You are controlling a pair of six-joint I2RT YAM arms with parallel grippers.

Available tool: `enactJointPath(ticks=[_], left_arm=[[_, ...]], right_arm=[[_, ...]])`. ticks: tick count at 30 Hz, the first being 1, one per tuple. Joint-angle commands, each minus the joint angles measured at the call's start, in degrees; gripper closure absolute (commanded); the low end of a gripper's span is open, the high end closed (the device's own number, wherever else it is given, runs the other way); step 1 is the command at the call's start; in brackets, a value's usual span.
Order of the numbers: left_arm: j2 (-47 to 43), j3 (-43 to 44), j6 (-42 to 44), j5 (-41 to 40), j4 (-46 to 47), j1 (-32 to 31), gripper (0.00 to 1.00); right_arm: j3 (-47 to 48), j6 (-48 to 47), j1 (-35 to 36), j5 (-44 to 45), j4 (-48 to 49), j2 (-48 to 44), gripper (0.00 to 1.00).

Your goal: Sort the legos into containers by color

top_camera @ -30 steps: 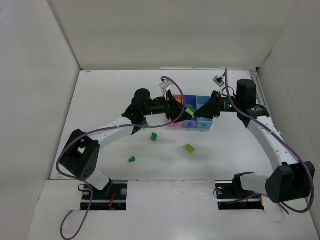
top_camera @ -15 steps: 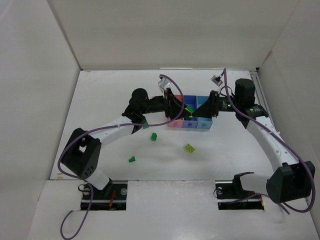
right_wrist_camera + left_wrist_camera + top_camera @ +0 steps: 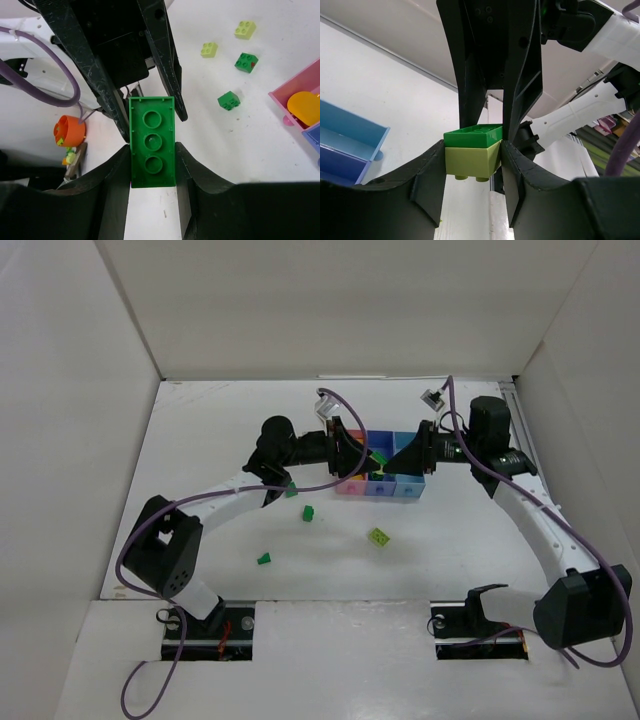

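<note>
Surface (image 3: 200, 455), near part: green brick (image 3: 264, 558), lime brick (image 3: 378, 536) and second green brick (image 3: 309, 512), all loose and well apart.

Beyond them: row of bins (image 3: 381, 491), pink, blue, light blue, joined side by side.

Over the bins:
- Left tool (image 3: 350, 453), closed on a stacked pair (image 3: 472, 150), green over lime.
- Right tool (image 3: 419, 452), clamped on a long green brick (image 3: 152, 142).
</note>
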Motion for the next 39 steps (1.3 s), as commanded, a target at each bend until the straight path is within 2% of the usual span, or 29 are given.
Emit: enactJointPath(ticks=[1, 4, 5, 10, 14, 20, 23, 26, 28, 30, 31, 32, 35, 37, 39], left_arm=[[-1.32, 1.21, 0.31, 5.98, 4.15, -1.65, 0.78], [-1.32, 1.21, 0.32, 6.51, 4.15, -1.65, 0.97], [-1.32, 1.21, 1.01, 6.51, 3.19, -1.65, 1.00], [-1.85, 0.60, 4.53, 5.99, -2.96, -1.13, 1.00], [-3.08, -0.20, 9.44, 3.62, -12.00, 0.10, 1.00], [-3.08, 0.41, 12.27, 1.06, -19.13, 1.16, 1.00], [-1.15, 3.31, 12.80, -2.62, -22.20, 1.16, 1.00], [2.62, 9.54, 12.80, -11.30, -26.85, 0.64, 1.00], [5.35, 14.19, 14.72, -19.56, -30.72, -0.76, 1.00], [10.18, 23.06, 17.79, -25.63, -37.93, -4.63, 1.00], [11.85, 26.14, 20.07, -31.14, -40.04, -5.86, 1.00], [15.34, 31.39, 21.14, -32.06, -41.54, -7.52, 1.00], [21.33, 38.88, 20.54, -31.02, -44.53, -7.54, 1.00], [23.63, 41.71, 20.01, -34.60, -45.77, -7.54, 1.00], [27.13, 45.30, 19.13, -37.16, -46.48, -8.68, 1.00]], right_arm=[[2.77, 1.02, 0.36, 4.51, 6.18, -0.96, 1.00], [2.77, 1.55, -0.17, 6.35, 6.79, -0.96, 1.00], [2.77, 1.55, -0.78, 6.36, 6.79, -1.57, 1.00], [3.30, 2.69, -5.43, 6.36, 7.32, -2.89, 1.00], [3.30, 3.84, -13.16, 6.88, 7.32, -3.95, 1.00], [3.30, 3.84, -15.99, 6.88, 7.32, -3.33, 1.00], [2.69, 3.31, -17.13, 7.68, 7.32, -3.33, 1.00], [1.20, 3.31, -18.54, 11.62, 6.80, -4.72, 1.00], [1.19, 2.18, -19.24, 17.14, 4.17, -6.14, 1.00], [1.19, -0.72, -19.24, 22.85, -1.96, -8.33, 1.00], [1.88, -0.73, -19.24, 29.67, -3.82, -9.13, 1.00], [1.89, -1.52, -19.77, 32.87, -5.32, -10.00, 1.00], [2.42, -1.52, -19.77, 44.04, -10.07, -13.61, 1.00], [2.42, -1.52, -19.77, 51.74, -12.79, -16.07, 1.00], [2.95, -1.00, -19.77, 55.56, -14.12, -17.48, 1.00]])
